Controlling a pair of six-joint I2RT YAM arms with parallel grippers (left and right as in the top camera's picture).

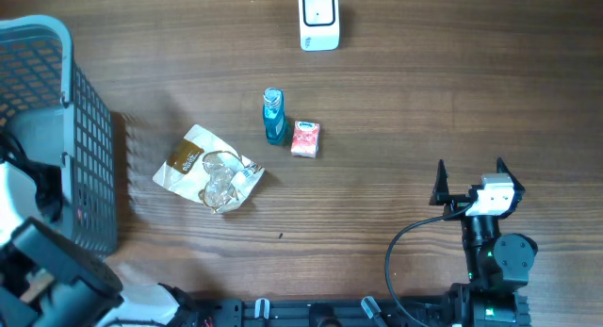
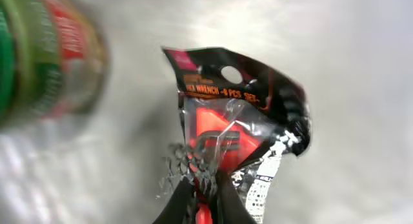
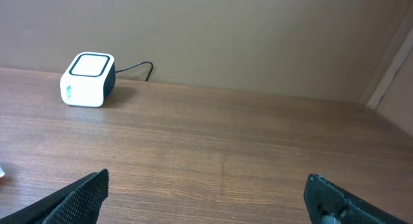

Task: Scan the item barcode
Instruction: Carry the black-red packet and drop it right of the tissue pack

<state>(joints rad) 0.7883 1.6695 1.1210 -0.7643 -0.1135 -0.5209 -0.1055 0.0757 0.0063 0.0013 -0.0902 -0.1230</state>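
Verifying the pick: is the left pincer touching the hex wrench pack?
Touching. The left wrist view shows the left pincer shut on the lower edge of the hex wrench pack, with the plastic pinched between its jaws.

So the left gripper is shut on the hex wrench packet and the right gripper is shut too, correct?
No. The right gripper is open, jaws wide apart in the right wrist view. The left gripper is indeed shut on the hex wrench packet.

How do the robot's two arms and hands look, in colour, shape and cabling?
The right arm is black with rounded joints and small green lights. A white block sits behind the right hand, whose two fingers are black and pointed. A black cable loops beside it. The left hand shows slim black fingers too.
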